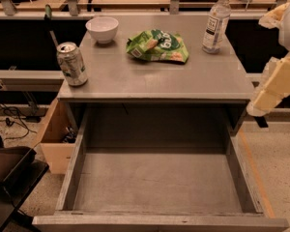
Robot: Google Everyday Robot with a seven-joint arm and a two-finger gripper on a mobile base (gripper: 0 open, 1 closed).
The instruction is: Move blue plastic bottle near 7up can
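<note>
The blue plastic bottle (pixel 216 22), clear with a white cap and a white label, stands upright at the back right corner of the grey table top (pixel 154 76). The 7up can (pixel 72 64), silver with green markings, stands upright at the table's left front edge, far from the bottle. My gripper (pixel 259 114) is at the right edge of the view, at the end of a cream-coloured arm (pixel 278 83). It hangs beside the table's right front corner, below and to the right of the bottle, touching nothing.
A green snack bag (pixel 158 46) lies between the bottle and the can at the back middle. A white bowl (pixel 102 29) stands at the back left. A wide open drawer (pixel 154 182) juts out below the table top. A wooden box (pixel 55 139) sits on the floor at the left.
</note>
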